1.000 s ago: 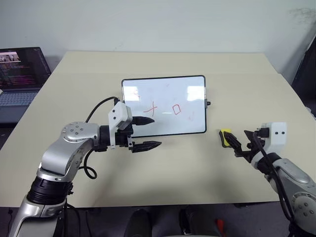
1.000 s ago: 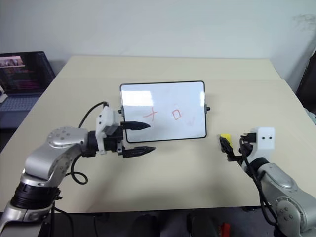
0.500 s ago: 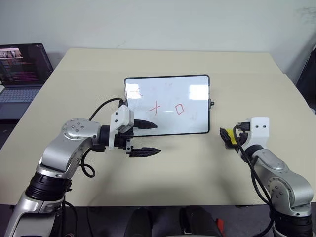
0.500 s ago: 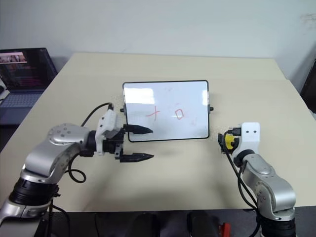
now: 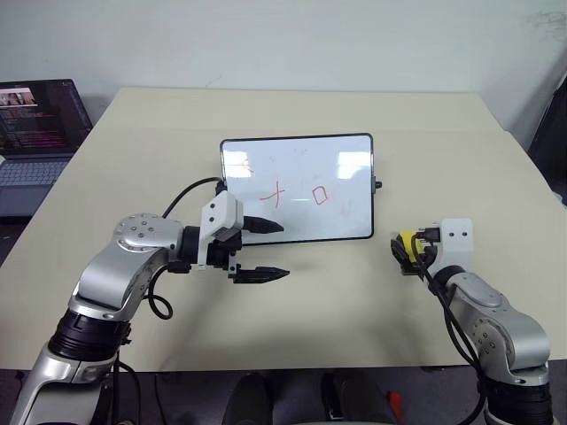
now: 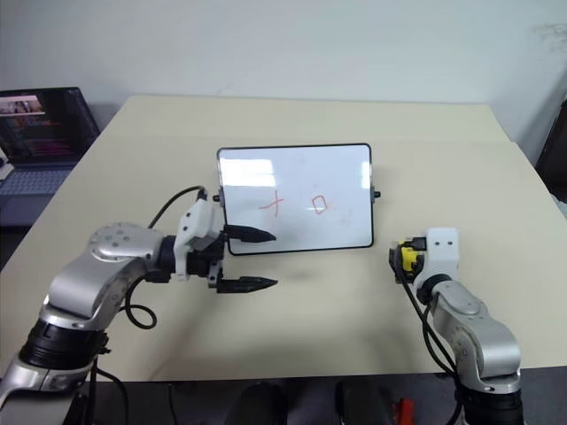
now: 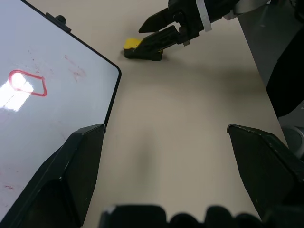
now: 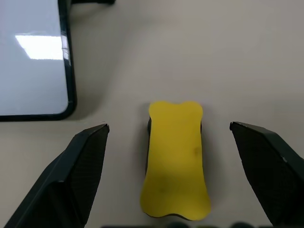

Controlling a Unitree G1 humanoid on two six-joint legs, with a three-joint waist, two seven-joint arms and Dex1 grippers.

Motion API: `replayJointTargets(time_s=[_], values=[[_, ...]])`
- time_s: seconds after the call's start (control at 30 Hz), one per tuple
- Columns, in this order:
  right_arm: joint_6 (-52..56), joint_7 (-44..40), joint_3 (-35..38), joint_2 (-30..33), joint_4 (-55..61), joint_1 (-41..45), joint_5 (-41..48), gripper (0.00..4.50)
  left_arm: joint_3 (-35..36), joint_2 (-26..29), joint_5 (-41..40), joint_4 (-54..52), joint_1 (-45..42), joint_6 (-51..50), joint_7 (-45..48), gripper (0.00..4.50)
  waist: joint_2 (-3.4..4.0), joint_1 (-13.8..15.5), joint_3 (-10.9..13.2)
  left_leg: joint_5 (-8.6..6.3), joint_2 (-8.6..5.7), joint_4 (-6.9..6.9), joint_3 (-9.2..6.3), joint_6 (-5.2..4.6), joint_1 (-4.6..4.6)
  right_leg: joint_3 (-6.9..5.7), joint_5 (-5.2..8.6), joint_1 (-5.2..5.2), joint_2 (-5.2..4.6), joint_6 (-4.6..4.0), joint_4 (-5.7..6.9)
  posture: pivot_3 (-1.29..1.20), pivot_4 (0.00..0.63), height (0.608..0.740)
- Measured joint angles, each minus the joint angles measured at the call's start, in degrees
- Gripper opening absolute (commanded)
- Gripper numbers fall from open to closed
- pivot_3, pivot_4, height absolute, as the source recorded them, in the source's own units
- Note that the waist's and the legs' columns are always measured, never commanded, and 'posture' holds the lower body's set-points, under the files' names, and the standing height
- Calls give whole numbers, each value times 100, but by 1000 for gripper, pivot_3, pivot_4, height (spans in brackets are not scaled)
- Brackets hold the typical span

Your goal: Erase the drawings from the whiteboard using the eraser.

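Observation:
The whiteboard (image 5: 310,221) stands propped up at the table's middle. The drawings on it are red: a cross (image 5: 278,193), a square (image 5: 320,194) and a faint squiggle (image 5: 344,209). Right of the board's near corner lies the yellow eraser (image 5: 406,243), also seen as an oblong block (image 8: 175,161). My right gripper (image 5: 407,255) is open and low over the table, with one finger on each side of the eraser and a gap to each. My left gripper (image 5: 284,250) is open at the board's near left corner, its upper finger over the board's edge.
An open laptop (image 5: 35,133) sits off the table's far left side. The beige table (image 5: 354,310) has bare room in front of the board and between the two arms. A wall runs behind the far edge.
My right gripper has sunk toward the table and rolled its wrist, so its open fingers now straddle the eraser. The left gripper has stayed put. The camera view shifted slightly.

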State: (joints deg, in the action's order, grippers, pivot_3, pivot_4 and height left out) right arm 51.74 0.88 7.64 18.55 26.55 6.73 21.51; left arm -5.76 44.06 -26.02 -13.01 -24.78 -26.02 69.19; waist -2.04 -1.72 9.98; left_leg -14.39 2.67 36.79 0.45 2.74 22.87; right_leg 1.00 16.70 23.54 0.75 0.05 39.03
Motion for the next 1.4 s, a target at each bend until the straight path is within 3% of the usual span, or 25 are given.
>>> replayJointTargets(time_s=[0.43, 0.53, 0.73, 0.8, 1.13, 1.4], values=[[-218, -308, 45, -14, -543, 171, -234, 4464, -2, -48, 39, -7, 168, 25, -109, 4500, 0, 0, 0, 0, 0, 5, 1, 0, -1, -1, -15, -1, 1, -25, 4, 0, 150, 740], [-261, -342, 119, -32, -674, 235, -242, 3848, -1, -48, 39, -23, 194, 25, -116, 4500, 0, 1, 0, 0, 0, 7, 2, 0, 0, -2, -15, -1, 1, -26, 5, 0, 150, 740], [-353, -437, 176, -59, -866, 337, -263, 1690, 4, -46, 39, -81, 245, 25, -159, 4500, 0, 0, -1, 0, 0, 8, 2, 0, -1, -1, -16, -1, 1, -27, 6, 0, 150, 740], [-399, -458, 177, -62, -912, 355, -286, 1210, 7, -46, 38, -111, 315, 24, -218, 4500, 0, 0, -1, 0, 0, 8, 1, 0, -1, 0, -16, -2, 1, -27, 6, 0, 150, 740], [-422, -651, 177, -55, -805, 293, -323, 1206, 287, -44, -96, -497, 818, -353, -700, 4500, 1, -2, -1, 0, 4, 10, -6, 0, -1, -1, -16, -3, 0, -27, 7, 0, 150, 740], [-250, -1504, 161, 420, 491, -180, 174, 1197, 1075, 179, -293, -931, 1401, -891, -1333, 4500, 1, -7, -1, 0, 6, 15, -9, -1, -12, -2, -14, -10, -4, -21, 11, 0, 150, 740]])
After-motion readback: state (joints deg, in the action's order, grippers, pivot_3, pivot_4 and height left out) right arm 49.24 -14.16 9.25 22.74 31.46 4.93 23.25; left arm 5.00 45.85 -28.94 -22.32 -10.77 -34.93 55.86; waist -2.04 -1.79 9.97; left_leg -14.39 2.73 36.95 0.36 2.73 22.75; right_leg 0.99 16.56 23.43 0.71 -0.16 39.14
